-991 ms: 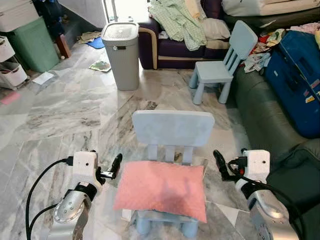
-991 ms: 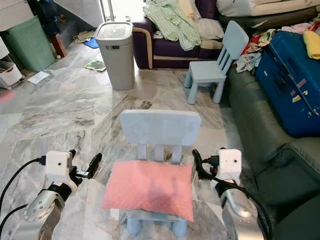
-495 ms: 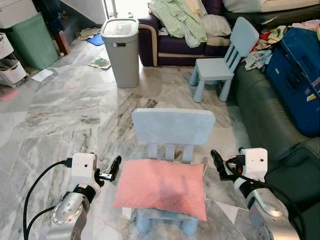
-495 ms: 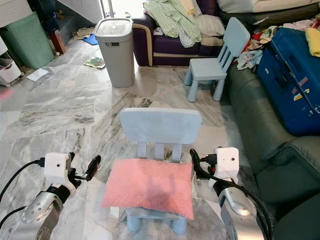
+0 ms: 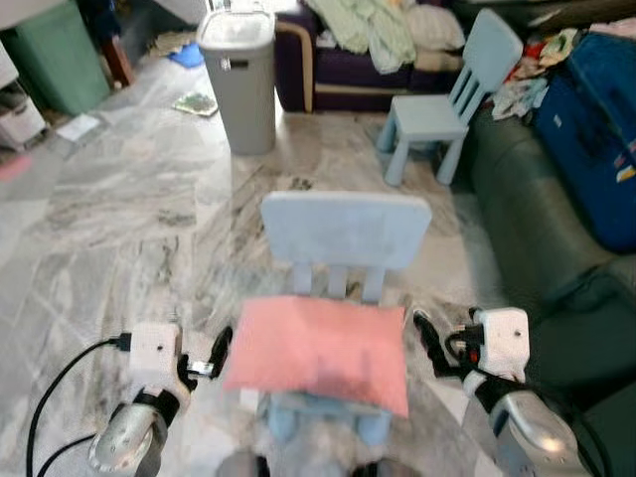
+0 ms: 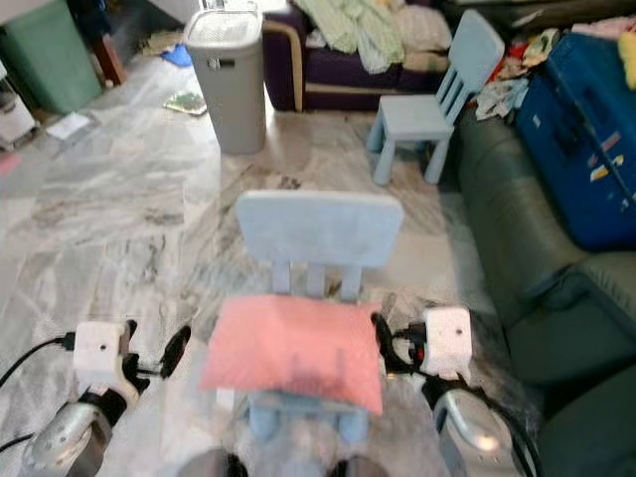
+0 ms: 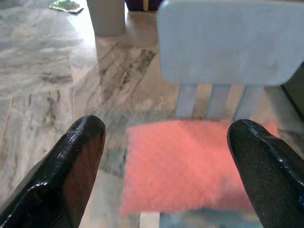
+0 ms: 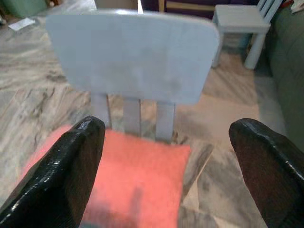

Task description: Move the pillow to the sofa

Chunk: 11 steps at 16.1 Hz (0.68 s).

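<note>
Left eye view shows the pink pillow lying flat on the seat of a small pale-blue chair at lower centre of the frame, its front edge overhanging the seat. The left gripper is still above and short of the pillow on the left and the right gripper likewise on the right, neither touching it yet. That two-sided approach looks chosen so the two arms can squeeze the soft cushion between them, since one gripper alone would struggle with something this wide and floppy. In both wrist views the black fingers are spread wide, with the pillow and chair back framed between them. A dark green sofa runs along the right side of the frame, crowded with a blue suitcase, while a grey laundry bin stands at the upper left.
</note>
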Tool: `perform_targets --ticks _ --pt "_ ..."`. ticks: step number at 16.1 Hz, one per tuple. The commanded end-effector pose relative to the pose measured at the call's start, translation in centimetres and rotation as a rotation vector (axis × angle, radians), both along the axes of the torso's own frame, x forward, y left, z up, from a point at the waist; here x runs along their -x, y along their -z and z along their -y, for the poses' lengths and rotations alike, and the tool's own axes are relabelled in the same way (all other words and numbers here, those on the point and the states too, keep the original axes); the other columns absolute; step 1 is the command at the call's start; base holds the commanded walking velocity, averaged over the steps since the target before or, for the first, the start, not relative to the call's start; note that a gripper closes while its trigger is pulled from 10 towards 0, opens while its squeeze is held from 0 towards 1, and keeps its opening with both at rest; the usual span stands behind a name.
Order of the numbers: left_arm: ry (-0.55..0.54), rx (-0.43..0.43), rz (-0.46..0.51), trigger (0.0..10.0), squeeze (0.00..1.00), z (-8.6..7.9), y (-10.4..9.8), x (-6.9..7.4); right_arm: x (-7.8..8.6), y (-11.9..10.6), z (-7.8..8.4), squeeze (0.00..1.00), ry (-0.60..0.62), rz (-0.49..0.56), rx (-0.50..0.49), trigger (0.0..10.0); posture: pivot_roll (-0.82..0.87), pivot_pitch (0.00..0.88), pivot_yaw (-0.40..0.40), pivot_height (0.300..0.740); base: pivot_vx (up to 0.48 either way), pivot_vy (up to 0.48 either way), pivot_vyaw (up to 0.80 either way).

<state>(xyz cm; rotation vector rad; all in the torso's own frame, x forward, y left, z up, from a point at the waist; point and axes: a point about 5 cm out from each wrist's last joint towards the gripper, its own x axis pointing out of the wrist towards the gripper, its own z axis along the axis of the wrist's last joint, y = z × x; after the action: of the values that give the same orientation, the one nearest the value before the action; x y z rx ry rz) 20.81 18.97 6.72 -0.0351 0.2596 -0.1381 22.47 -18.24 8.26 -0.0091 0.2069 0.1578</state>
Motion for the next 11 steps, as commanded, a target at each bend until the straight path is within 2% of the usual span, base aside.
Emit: perform_targets --ticks 1,8,11 --pt "0.005 -0.007 -0.014 10.0 0.0 -0.1 0.0 0.4 0.4 0.0 0.0 0.0 -0.009 -0.016 -0.002 10.0 0.0 0.184 -0.001 0.61 0.0 0.0 0.0" --pt "0.002 -0.018 -0.042 10.0 0.0 -0.4 -0.2 1.1 0.9 -0.1 -0.2 0.0 -0.028 -0.04 -0.001 10.0 0.01 0.213 -0.004 0.527 0.0 0.0 0.0" --pt "-0.055 -0.074 -0.046 10.0 0.0 -1.1 -0.2 1.0 0.5 -0.1 -0.2 0.0 -0.032 -0.043 0.005 10.0 0.01 0.21 -0.003 0.488 0.0 0.0 0.0"
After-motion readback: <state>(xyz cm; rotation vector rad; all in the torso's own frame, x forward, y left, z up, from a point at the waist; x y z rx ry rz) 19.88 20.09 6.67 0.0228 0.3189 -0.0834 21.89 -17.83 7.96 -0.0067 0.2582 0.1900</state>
